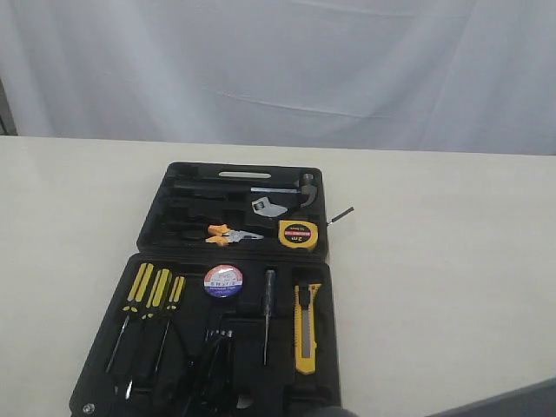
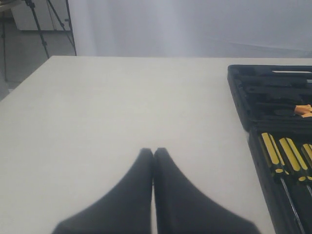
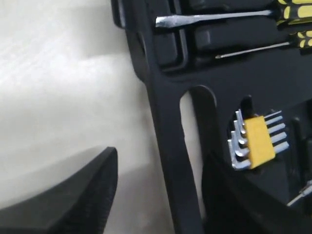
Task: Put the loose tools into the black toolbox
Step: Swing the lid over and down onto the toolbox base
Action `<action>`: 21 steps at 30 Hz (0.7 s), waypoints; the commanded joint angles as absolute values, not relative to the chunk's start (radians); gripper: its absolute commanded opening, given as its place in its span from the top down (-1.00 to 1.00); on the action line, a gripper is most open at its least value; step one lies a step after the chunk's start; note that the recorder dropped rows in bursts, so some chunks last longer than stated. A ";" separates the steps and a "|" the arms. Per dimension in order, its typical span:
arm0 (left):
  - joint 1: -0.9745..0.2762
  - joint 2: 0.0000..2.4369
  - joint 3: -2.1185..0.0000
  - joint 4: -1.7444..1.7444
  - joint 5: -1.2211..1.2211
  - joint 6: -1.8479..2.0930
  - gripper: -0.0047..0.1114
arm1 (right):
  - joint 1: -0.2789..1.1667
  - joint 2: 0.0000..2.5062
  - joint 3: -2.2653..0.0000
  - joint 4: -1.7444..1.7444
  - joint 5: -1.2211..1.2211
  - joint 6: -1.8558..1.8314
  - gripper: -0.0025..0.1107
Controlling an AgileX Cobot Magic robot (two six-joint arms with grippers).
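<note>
While the left gripper [image 2: 153, 151], pressed together, hangs over open tabletop [image 2: 122, 97], the right gripper [image 3: 162, 158] stands spread astride the black toolbox [image 3: 158, 83] rim.

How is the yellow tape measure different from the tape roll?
The tape measure is yellow; the tape roll shows a white, blue and red label. The tape measure sits in the far half of the toolbox, the tape roll in its near half. Only the tape roll is round.
</note>
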State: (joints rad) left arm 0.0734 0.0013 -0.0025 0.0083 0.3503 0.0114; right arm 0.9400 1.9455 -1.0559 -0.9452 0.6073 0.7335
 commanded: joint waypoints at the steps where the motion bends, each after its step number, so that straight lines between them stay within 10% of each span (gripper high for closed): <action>1: 0.069 0.000 0.000 0.000 0.342 0.007 0.92 | 0.921 1.958 -1.062 -0.938 0.611 0.742 0.06; 7: 0.069 0.000 0.000 0.000 0.342 0.007 0.92 | 0.910 1.970 -1.062 -0.938 0.611 0.759 0.15; 14: 0.069 0.000 0.000 0.000 0.342 0.007 0.92 | 0.910 1.970 -1.062 -0.938 0.611 0.759 0.93; 21: 0.069 0.000 0.000 0.000 0.342 0.007 0.92 | 0.910 1.970 -1.062 -0.938 0.616 0.759 0.96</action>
State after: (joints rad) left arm 0.0734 0.0013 -0.0025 0.0083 0.3503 0.0114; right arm 0.9121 1.9704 -1.0582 -0.9574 0.6164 0.7410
